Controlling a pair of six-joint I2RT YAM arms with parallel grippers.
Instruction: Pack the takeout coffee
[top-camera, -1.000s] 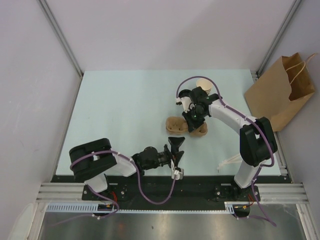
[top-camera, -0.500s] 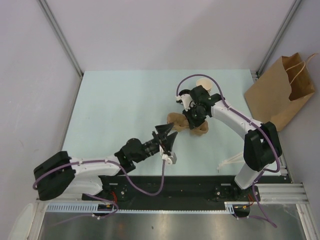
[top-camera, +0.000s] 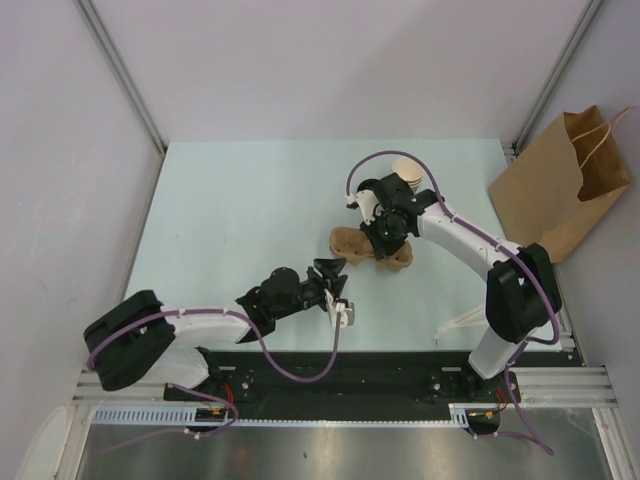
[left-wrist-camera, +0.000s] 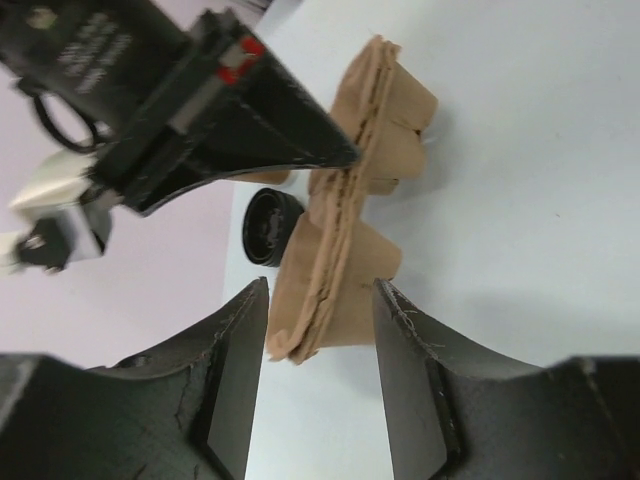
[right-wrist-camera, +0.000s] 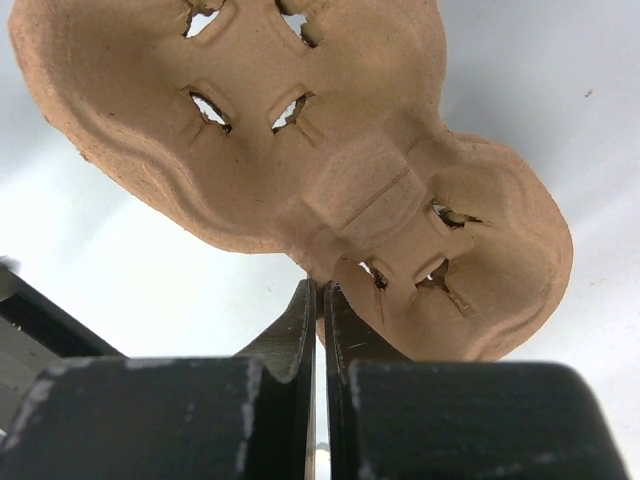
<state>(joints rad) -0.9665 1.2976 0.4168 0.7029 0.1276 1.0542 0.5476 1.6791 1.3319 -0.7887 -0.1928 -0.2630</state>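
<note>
- Takeout coffee cup sits on the table behind the right arm, partly hidden; no gripper holds it.
- Right gripper is clenched on the rim of the moulded-pulp cup tray, which is held up off the table, roughly level.
- Left gripper is just short of the tray with jaws half apart; nothing is between them yet.
- To do this step well, I think the left should grip the pulp wall firmly before the right releases, then lay the tray flat, holes up.
</note>
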